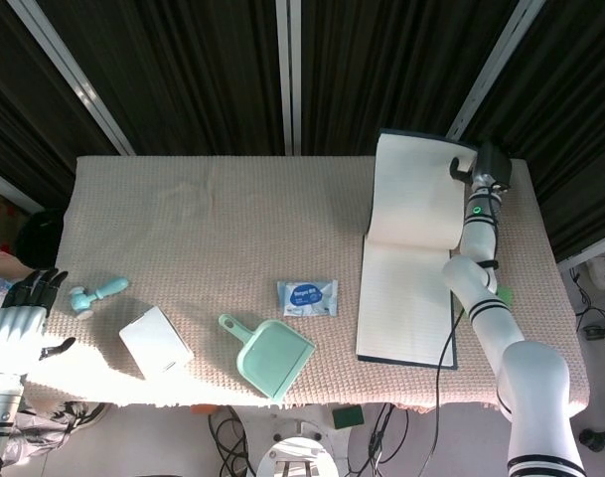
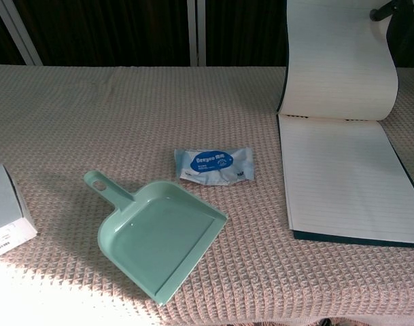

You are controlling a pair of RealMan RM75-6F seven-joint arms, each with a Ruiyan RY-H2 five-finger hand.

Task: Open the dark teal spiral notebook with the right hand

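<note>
The dark teal spiral notebook (image 1: pixel 405 301) lies open at the right side of the table, a lined page (image 2: pixel 346 178) facing up. Its cover and a sheaf of pages (image 1: pixel 417 189) stand up at the far end, curling back at the top (image 2: pixel 339 58). My right hand (image 1: pixel 488 167) holds the upper right edge of that raised sheaf above the table's back edge. In the chest view only a dark fingertip (image 2: pixel 383 10) shows at the top right. My left hand (image 1: pixel 16 323) hangs beyond the table's left front corner, fingers apart and holding nothing.
A mint dustpan (image 1: pixel 272 356) (image 2: pixel 156 234) lies near the front middle. A blue wipes packet (image 1: pixel 307 296) (image 2: pixel 215 165) sits left of the notebook. Further left are a white box (image 1: pixel 155 341) (image 2: pixel 6 210) and a small teal toy hammer. Dark curtains hang behind.
</note>
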